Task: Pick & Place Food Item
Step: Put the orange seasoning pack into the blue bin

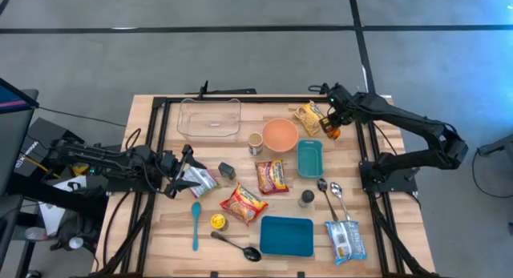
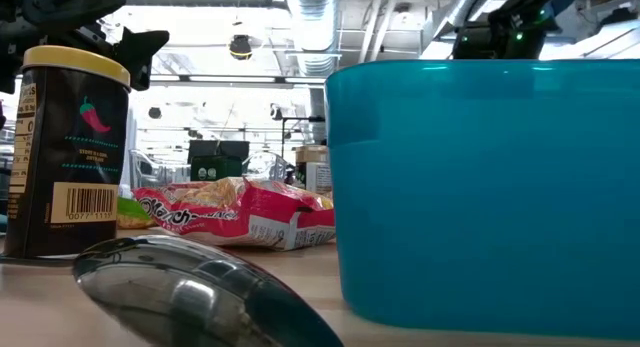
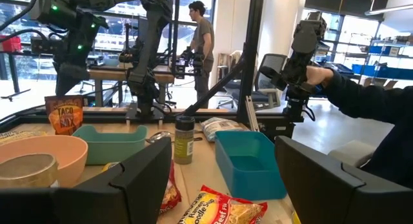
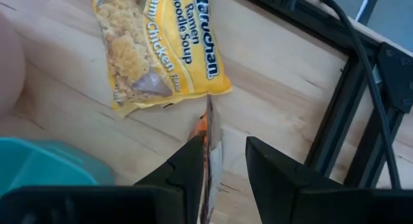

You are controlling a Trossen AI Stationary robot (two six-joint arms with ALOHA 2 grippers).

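My right gripper hangs over the far right of the table, part open around an orange taco seasoning packet. In the right wrist view the packet shows edge-on between my fingers. A yellow ramen packet lies flat on the wood just beyond it, beside an orange bowl and a teal container. My left gripper waits open at the table's left, level, with a silver packet lying next to it. My right gripper does not yet grip the taco packet; its upper edge is between the two fingers and lying against one finger. The fingers come from above, slanting down. The packet is upright below them; I cannot tell whether its lower end touches the table.
A black frame rail runs close beside my right gripper. Mid-table lie two red ramen packets, a spice jar, spoons and a blue container. A clear tub stands at the far edge. People are beyond the table.
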